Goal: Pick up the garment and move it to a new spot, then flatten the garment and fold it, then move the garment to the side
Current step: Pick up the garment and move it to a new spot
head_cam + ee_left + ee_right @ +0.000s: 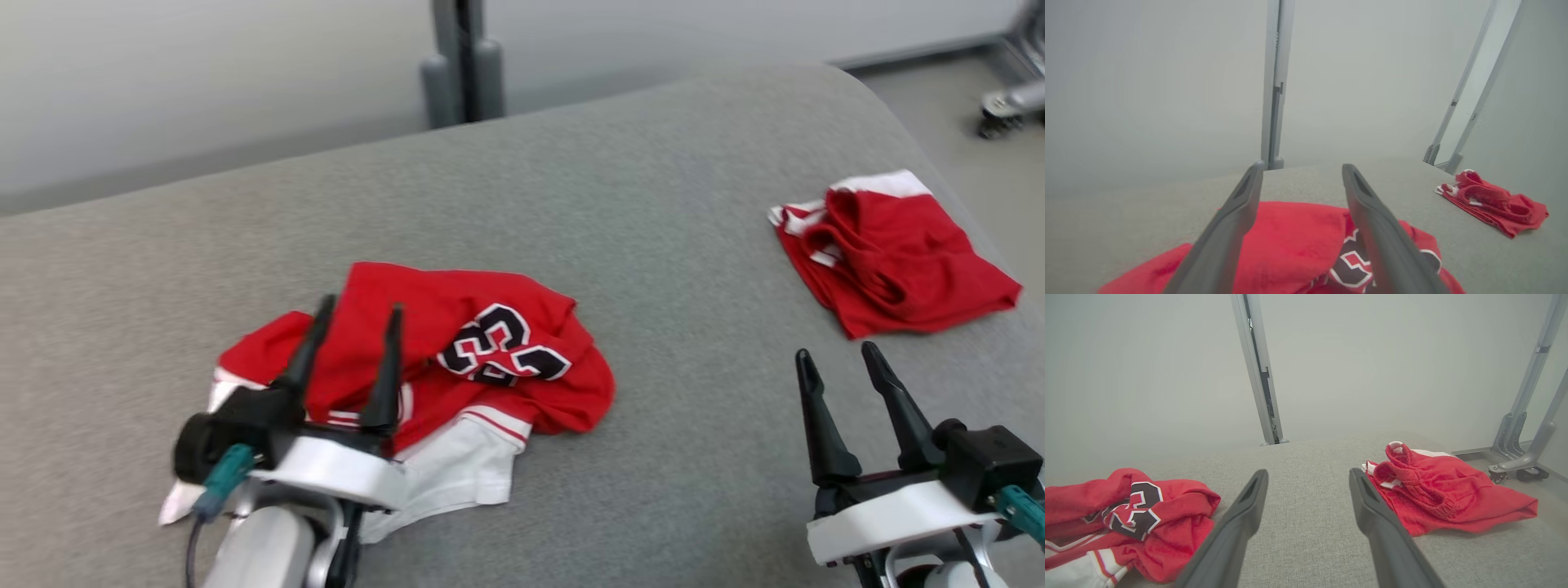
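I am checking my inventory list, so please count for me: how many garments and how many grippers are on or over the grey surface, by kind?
Red garments: 2 (numbered jersey, second red garment)
Grippers: 2 (left gripper, right gripper)
Total: 4

The jersey (433, 310) is red with white trim and black numerals (500, 347) edged in white. The other garment (906, 261) is red, white-banded. The counter (653, 163) is plain grey.
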`<state>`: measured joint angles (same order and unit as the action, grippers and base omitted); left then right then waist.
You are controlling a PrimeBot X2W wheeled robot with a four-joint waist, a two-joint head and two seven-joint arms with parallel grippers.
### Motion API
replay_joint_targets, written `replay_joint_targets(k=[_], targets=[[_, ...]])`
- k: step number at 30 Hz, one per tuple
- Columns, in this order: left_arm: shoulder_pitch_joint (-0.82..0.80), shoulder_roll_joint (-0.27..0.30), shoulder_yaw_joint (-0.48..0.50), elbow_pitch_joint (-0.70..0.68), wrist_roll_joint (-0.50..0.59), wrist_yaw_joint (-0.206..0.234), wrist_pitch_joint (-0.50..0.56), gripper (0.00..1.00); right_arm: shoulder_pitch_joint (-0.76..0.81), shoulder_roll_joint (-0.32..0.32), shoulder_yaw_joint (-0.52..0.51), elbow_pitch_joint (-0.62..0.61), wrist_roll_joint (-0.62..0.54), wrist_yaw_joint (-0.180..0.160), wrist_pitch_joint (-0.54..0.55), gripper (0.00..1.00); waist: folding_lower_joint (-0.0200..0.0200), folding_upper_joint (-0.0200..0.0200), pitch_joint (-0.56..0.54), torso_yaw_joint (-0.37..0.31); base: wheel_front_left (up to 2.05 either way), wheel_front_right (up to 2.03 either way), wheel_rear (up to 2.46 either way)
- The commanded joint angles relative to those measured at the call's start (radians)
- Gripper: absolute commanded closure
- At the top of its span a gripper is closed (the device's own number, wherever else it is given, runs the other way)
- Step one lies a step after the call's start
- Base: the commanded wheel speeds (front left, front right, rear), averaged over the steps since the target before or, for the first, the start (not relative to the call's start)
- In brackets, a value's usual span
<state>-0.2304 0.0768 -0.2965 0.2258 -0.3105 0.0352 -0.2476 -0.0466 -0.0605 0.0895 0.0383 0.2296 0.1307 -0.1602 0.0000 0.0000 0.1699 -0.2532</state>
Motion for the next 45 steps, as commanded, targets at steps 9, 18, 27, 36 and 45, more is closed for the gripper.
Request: replay_joint_targets(k=[9,18,27,36,45], targets=[[0.143,0.098,0.132,-0.133,-0.027,0.057,-0.012,0.00,0.060,-0.019,-0.049,-0.030,-0.027,0.000,0.039,0.00,0.0000,0.0000,-0.118,0.159,0.00,0.00,0.00],[0.296,0.159,0.159,-0.256,-0.030,0.081,0.034,0.00,0.116,-0.033,-0.076,-0.047,-0.038,0.000,0.081,0.00,0.0000,0.0000,-0.178,0.200,0.00,0.00,0.00],[0.414,0.161,0.149,-0.345,-0.036,0.113,0.084,0.00,0.184,-0.026,-0.086,-0.078,-0.047,0.000,0.109,0.00,0.0000,0.0000,-0.218,0.216,0.00,0.00,0.00],[0.462,0.158,0.138,-0.360,-0.046,0.125,0.099,0.00,0.231,-0.014,-0.091,-0.131,-0.051,0.000,0.131,0.00,0.0000,0.0000,-0.237,0.230,0.00,0.00,0.00],[0.460,0.160,0.130,-0.358,-0.047,0.129,0.105,0.00,0.232,-0.010,-0.091,-0.138,-0.050,0.000,0.136,0.00,0.0000,0.0000,-0.244,0.236,0.00,0.00,0.00]])
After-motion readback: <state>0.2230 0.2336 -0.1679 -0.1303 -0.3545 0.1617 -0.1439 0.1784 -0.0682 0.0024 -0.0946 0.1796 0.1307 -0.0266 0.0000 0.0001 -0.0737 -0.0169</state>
